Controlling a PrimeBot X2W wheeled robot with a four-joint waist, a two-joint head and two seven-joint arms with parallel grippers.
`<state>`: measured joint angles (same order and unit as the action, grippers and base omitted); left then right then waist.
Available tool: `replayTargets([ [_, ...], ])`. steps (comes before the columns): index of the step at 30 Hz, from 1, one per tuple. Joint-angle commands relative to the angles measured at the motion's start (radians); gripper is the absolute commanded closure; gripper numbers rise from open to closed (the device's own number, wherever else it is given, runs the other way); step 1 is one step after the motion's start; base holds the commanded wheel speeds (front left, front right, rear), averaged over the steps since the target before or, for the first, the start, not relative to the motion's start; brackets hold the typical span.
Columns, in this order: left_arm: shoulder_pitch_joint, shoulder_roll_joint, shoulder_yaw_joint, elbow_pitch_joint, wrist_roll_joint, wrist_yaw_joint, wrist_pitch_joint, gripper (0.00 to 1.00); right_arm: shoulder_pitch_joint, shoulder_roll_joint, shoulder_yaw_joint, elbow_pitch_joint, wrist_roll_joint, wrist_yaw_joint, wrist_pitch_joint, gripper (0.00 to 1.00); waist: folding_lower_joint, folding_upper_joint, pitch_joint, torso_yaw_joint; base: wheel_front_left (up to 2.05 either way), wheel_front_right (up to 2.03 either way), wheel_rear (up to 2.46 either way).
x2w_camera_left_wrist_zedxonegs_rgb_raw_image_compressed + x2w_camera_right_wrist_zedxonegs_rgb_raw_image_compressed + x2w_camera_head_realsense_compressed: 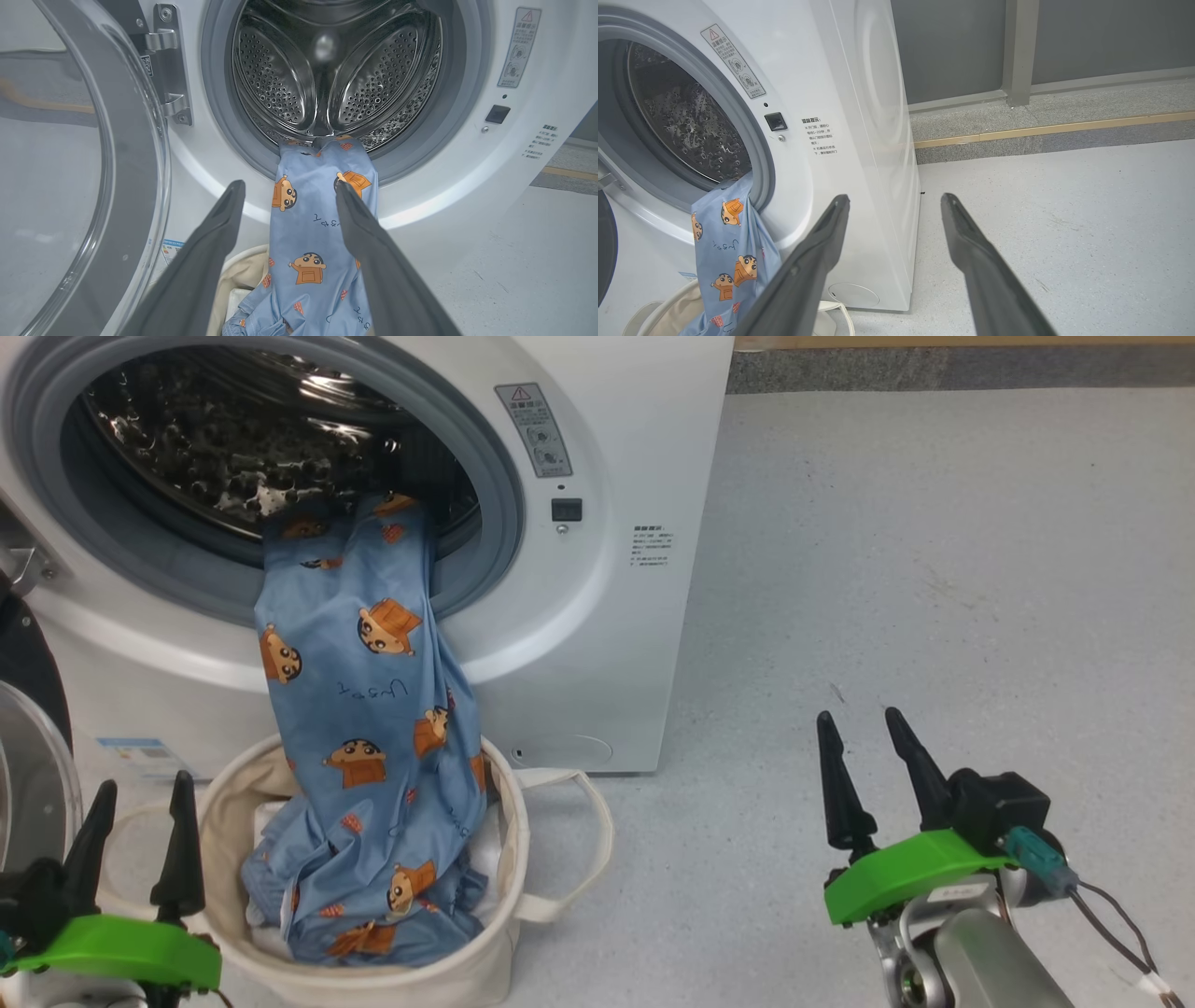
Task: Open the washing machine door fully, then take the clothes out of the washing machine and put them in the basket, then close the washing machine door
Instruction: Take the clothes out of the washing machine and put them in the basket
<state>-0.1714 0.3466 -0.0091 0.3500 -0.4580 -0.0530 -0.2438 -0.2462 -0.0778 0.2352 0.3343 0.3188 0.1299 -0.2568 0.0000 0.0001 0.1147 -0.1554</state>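
washing machine door [70,177]: is being left swung wide on its hinge at the left of the washing machine [597,616]; the opening step is being judged as done.
clothes [364,709]: the light blue cartoon-print garment is being draped out of the steel drum [322,70], over the grey gasket [219,121] and down the machine's front. its lower part is lying bunched in the basket, while its upper end is being kept inside the opening.
basket [513,859]: the cream canvas tub is being kept on the floor [934,569], close against the foot of the machine and below the opening. something white is being glimpsed under the garment.
left gripper [145,782]: its fingers are being held spread, with nothing pinched. it is being held at the near left, beside the basket, and aimed at the hanging garment.
right gripper [859,714]: its fingers are being held spread and empty, well apart to the right, over bare floor.
step in hand: the unloading is being judged as only partly done, since the upper end is not yet out.
risk, door: fabric is likely to be trapped between door and gasket if the door is shut while the garment is lying across the lip.
risk, pull: the soft basket may be dragged or tipped if the garment is tugged low down, or the fabric may be snagged on the drum.
risk, reach: the open door may be knocked by a leftward sweep of the left arm.
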Motion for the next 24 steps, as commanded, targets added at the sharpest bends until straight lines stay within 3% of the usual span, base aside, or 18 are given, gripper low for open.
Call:
replayTargets([
  [1, -0.047, 0.036, 0.037, -0.022, 0.004, 0.001, -0.009, 0.0, -0.022, 0.004, 0.021, -0.032, 0.002, 0.001, -0.005, 0.0, 0.0, -0.0001, -0.003, 0.0, 0.0, 0.0, 0.0],
  [16, -0.066, 0.038, 0.0, 0.001, 0.031, 0.009, -0.003, 0.0, -0.022, -0.002, 0.024, -0.029, 0.003, 0.001, -0.005, 0.0, 0.0, -0.0001, -0.002, -0.001, 0.0, 0.0, 0.0],
  [24, -0.242, 0.04, -0.099, 0.054, 0.079, -0.004, 0.137, 0.0, -0.038, -0.005, 0.018, -0.034, -0.003, 0.001, -0.005, 0.0, 0.0, -0.0001, 0.04, -0.004, 0.0, 0.0, 0.0],
])
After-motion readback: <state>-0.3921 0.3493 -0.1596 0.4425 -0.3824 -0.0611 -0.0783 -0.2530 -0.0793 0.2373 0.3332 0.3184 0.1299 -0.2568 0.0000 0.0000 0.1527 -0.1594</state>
